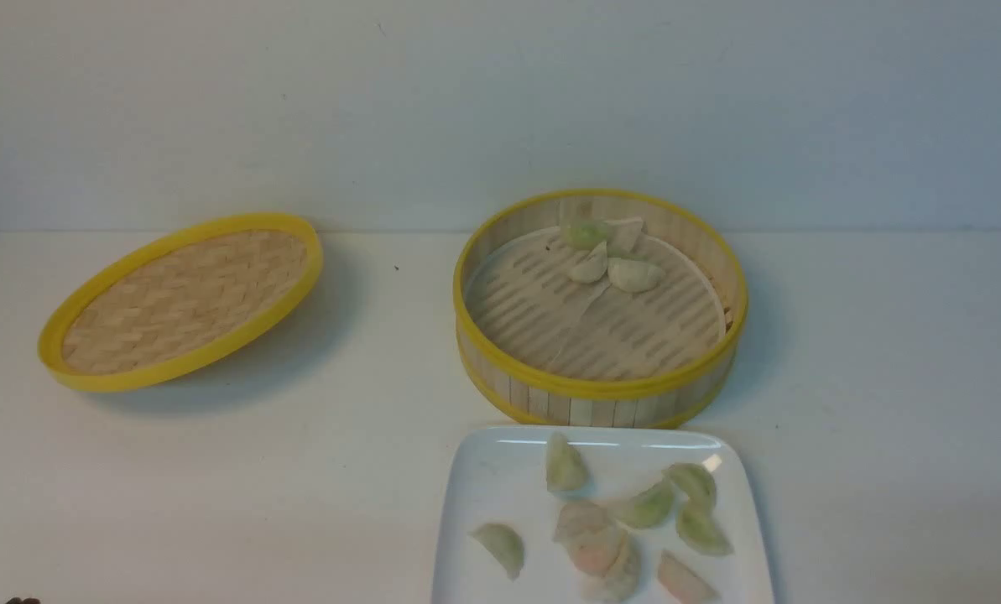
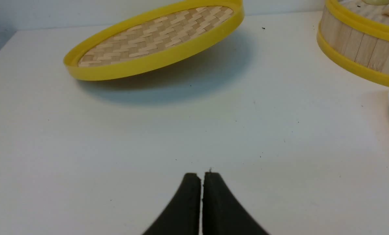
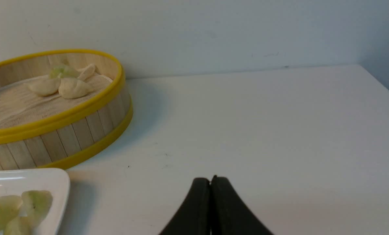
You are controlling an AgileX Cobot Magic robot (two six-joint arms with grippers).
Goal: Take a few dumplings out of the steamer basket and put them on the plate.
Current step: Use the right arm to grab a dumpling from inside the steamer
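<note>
The steamer basket stands at the middle right of the table, and several dumplings cluster at its far side. In front of it lies the white plate with several dumplings scattered on it. Both arms are out of the front view. My left gripper is shut and empty over bare table, well short of the lid. My right gripper is shut with nothing in it, over bare table to the right of the basket and the plate.
The flat woven lid with a yellow rim rests tilted at the left of the table, also seen in the left wrist view as the lid. A pale wall runs along the back. The table's right edge shows in the right wrist view.
</note>
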